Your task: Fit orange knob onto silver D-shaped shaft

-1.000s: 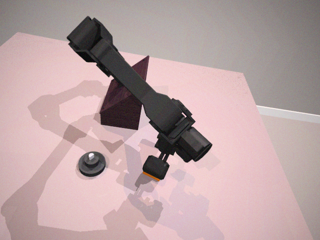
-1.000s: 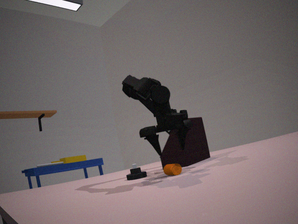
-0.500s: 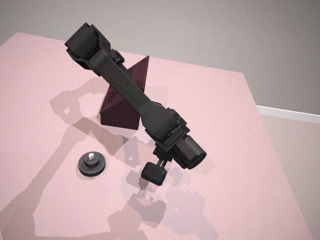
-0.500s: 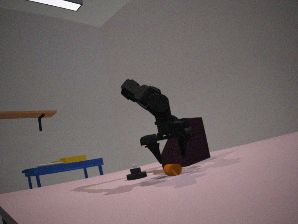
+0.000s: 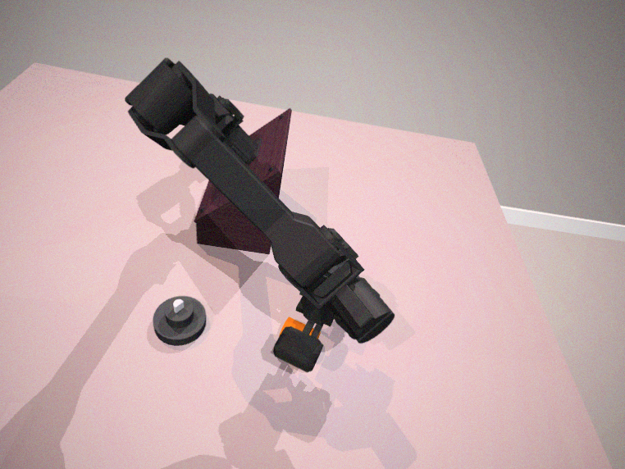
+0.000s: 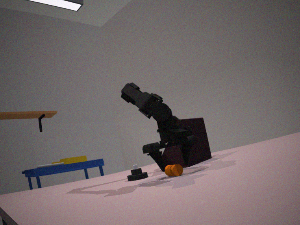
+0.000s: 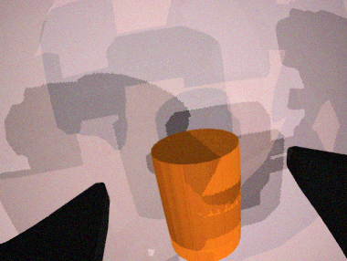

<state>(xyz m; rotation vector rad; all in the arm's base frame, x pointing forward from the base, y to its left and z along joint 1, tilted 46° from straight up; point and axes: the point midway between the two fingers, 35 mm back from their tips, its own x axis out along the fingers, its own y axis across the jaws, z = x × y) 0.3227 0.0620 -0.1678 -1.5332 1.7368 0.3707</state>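
Note:
The orange knob (image 5: 291, 325) (image 6: 177, 170) (image 7: 205, 196) lies on its side on the table. No hole can be made out on the end faces in view. My gripper (image 6: 174, 168) (image 7: 201, 175) is open and low over the knob, with one fingertip on each side of it in the wrist view. Nothing is held. In the top view the near finger and the arm hide part of the knob. The round dark pedestal (image 5: 161, 330) (image 6: 137, 177) stands to the left of the knob in the top and exterior views. Its silver shaft (image 5: 178, 305) (image 6: 135, 166) points up, bare. The wrist view does not show the pedestal.
A dark red, slope-topped block (image 5: 232, 229) (image 6: 199, 142) stands behind the knob and pedestal, partly hidden by the arm. The pink table (image 5: 429, 202) (image 6: 217, 193) carries overlapping arm shadows. A blue bench (image 6: 70, 166) stands beyond the table in the exterior view.

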